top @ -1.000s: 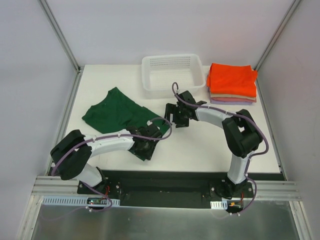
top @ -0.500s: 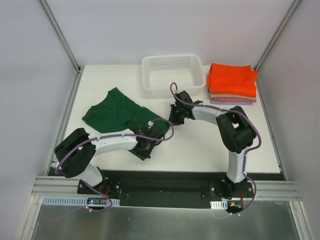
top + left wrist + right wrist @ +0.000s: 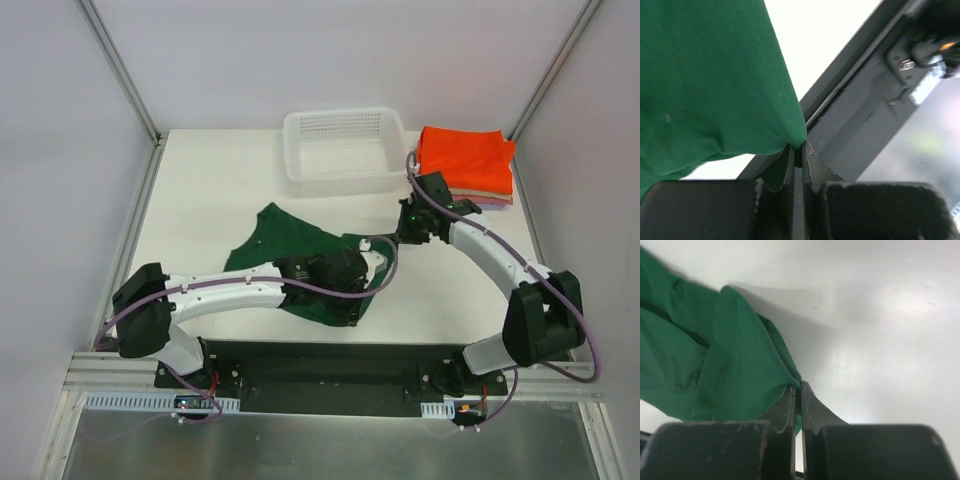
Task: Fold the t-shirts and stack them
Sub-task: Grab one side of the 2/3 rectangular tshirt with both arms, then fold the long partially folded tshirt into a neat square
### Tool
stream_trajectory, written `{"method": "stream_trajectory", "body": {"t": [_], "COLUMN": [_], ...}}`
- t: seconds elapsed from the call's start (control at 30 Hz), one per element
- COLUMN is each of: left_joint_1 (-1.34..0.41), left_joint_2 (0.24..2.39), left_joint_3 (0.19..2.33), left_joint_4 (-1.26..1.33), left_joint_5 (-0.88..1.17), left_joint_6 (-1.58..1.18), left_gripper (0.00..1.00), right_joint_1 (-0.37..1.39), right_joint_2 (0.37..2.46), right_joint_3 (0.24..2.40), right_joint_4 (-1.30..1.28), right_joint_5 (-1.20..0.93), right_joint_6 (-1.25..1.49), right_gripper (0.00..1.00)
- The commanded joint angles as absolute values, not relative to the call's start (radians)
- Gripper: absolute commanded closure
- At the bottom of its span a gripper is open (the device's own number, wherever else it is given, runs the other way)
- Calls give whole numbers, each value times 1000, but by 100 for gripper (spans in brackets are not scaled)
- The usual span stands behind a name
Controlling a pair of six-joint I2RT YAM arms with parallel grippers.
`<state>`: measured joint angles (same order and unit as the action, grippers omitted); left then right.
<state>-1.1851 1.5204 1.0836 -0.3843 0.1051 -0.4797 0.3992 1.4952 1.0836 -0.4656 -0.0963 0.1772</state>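
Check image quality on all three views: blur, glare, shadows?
Top external: sharp, evenly lit, only faint shadows on the table. Left wrist: green t-shirt crisp at the left tool, table strip blown out white, background at right blurred. Right wrist: shirt throws a soft shadow, broad glare on the table, right tool dark.

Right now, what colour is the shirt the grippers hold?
Plain dark green; the shirt shows best in the left wrist view.

Lab test cell, white walls (image 3: 300,60), aluminium rails (image 3: 120,70)
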Motion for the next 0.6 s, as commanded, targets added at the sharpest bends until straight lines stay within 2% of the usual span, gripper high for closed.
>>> {"method": "stream_trajectory", "body": {"t": [0.0,0.1,0.3,0.57], "left_joint_1": [-1201,-1200,-1180,-1025], "left_joint_2": [1526,1494,1344,1082], "left_joint_3": [1209,1216,1096,907], "left_joint_4": [-334,-324,-325,-394], "left_joint_5": [237,252,135,80], "left_joint_6": [-408,-400,-446,-569], "left_gripper": [100,100,100,100], "right_joint_1": [351,351,397,540], "right_joint_2": [1408,1408,1466,1664], "right_joint_3": [1165,1239,1365,1633], "right_joint_4": [-681,-726,-733,-750], "right_joint_5": [64,40,11,-29], "right_joint_6": [42,8,8,17], "right_gripper": [100,99,100,100]}}
